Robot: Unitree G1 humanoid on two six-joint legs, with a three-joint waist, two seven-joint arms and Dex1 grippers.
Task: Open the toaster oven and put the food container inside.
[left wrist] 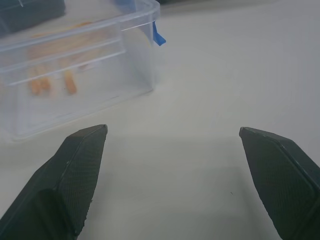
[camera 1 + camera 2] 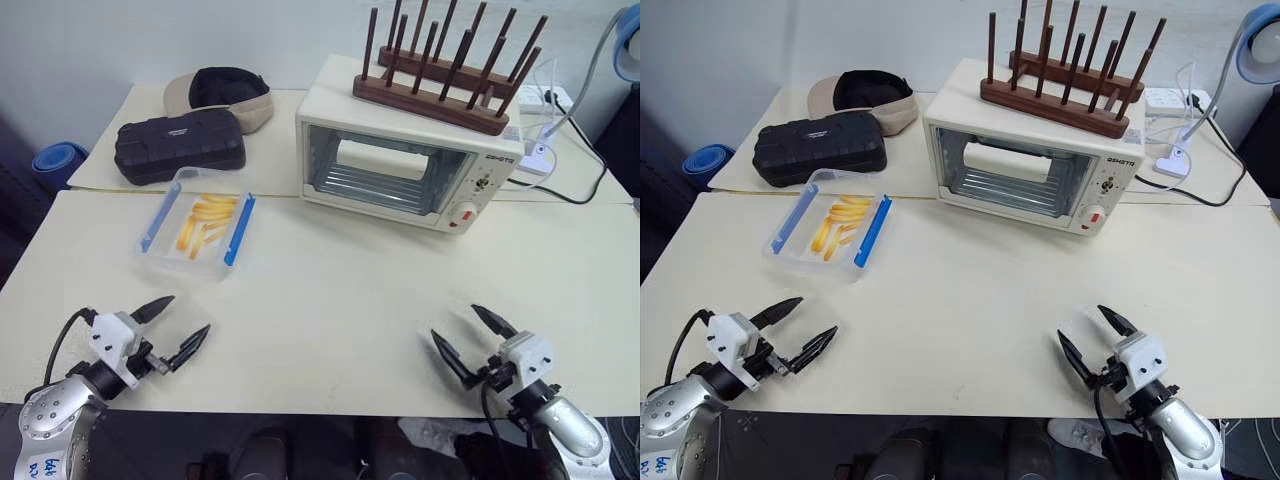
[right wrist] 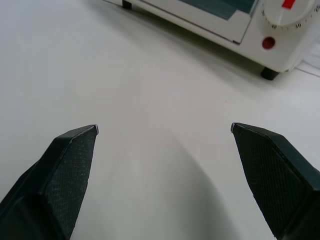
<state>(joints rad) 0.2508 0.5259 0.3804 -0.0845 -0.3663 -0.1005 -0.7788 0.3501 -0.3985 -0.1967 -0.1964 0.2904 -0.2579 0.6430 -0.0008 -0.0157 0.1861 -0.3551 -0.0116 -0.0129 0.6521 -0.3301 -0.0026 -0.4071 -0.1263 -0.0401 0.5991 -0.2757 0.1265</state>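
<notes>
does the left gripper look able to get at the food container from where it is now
Probably yes. The left gripper is open and empty, and the food container sits ahead of it on the table with bare surface between them; the black case lies behind the container, not in the way.

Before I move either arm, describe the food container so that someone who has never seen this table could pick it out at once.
Start at the cream toaster oven near the back of the table; the food container lies on the tabletop to the left of it, just in front of the black zippered case. It is the see-through plastic box with blue clips along two sides and yellow-orange strips of food inside, unlike the opaque black case.
</notes>
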